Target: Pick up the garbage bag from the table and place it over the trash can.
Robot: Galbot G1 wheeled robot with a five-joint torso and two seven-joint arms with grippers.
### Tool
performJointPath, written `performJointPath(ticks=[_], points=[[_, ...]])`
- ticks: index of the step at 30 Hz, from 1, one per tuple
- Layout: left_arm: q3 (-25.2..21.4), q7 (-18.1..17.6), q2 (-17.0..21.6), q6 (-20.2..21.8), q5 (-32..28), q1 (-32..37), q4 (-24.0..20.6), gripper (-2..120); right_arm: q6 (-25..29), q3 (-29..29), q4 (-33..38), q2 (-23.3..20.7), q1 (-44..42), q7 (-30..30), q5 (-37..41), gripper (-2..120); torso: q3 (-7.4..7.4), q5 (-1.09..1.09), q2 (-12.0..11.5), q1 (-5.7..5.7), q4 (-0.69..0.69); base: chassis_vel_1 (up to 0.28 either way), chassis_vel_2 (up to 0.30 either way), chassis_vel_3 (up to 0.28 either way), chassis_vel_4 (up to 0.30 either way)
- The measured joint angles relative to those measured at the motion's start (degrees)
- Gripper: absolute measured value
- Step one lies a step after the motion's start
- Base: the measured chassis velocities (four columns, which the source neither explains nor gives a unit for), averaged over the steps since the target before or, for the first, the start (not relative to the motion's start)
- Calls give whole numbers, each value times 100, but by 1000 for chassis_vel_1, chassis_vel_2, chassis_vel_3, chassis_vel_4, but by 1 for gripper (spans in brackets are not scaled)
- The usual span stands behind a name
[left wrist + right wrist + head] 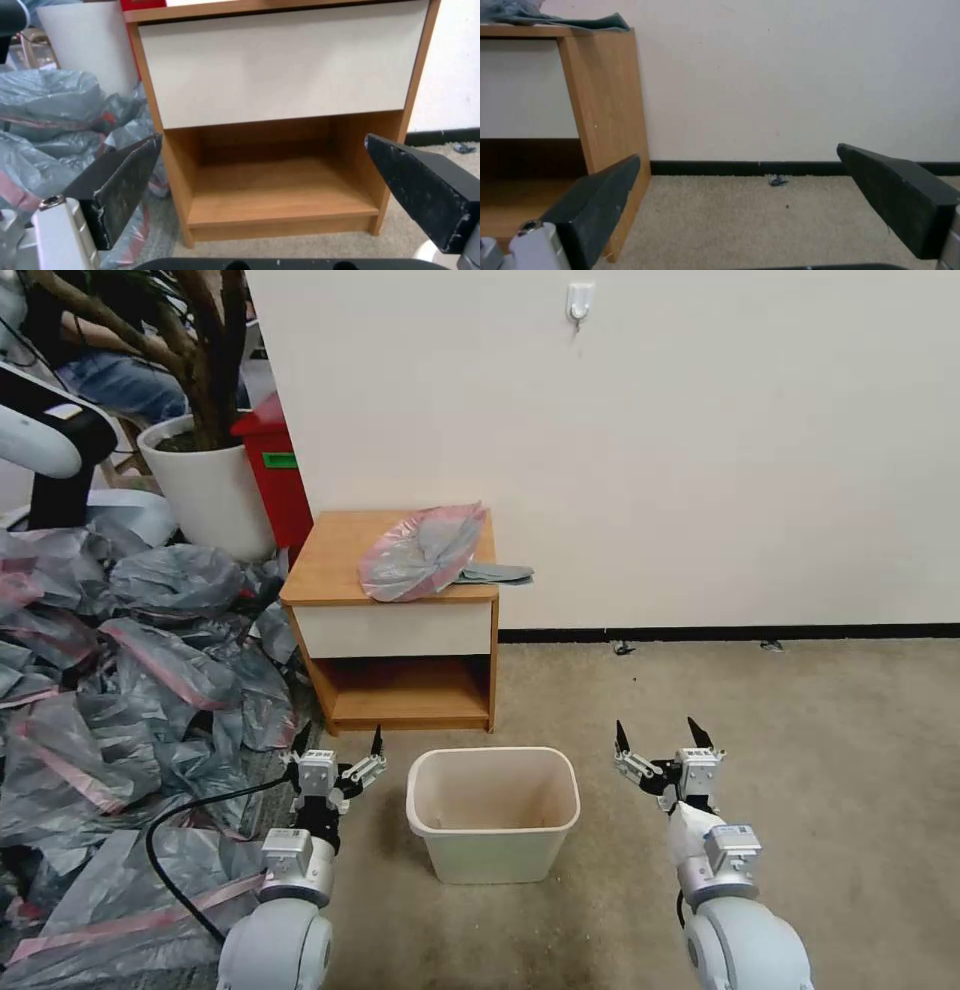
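Nearest the robot, the left gripper (pixel 338 748) is hovering low over the carpet just beside the trash can's left wall, its fingers spread wide and holding nothing; in its wrist view the spread fingers (pixel 122 180) are framing the open shelf of the table (pixel 280 93). The right gripper (pixel 658 740) is hanging on the other side, a little apart from the can, likewise spread and empty. Between them the trash can (pixel 493 850) is standing upright and unlined on the floor. Beyond it, against the wall, the table (pixel 330 560) is carrying the garbage bag (pixel 420 552), which is lying crumpled toward the top's right front corner, a fold overhanging the right edge. The picking step is not yet begun, I judge. The next move is calling for one arm to rise above the tabletop and come down onto the bag's loose folds.
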Motion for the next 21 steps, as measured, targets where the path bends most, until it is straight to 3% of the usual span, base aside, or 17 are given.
performJointPath(ticks=[21], points=[[0, 0, 0, 0, 0, 0, 0, 100, 0, 0, 0, 0, 0, 0, 0, 100, 0, 0, 0, 0, 0, 0, 0, 0, 0]])
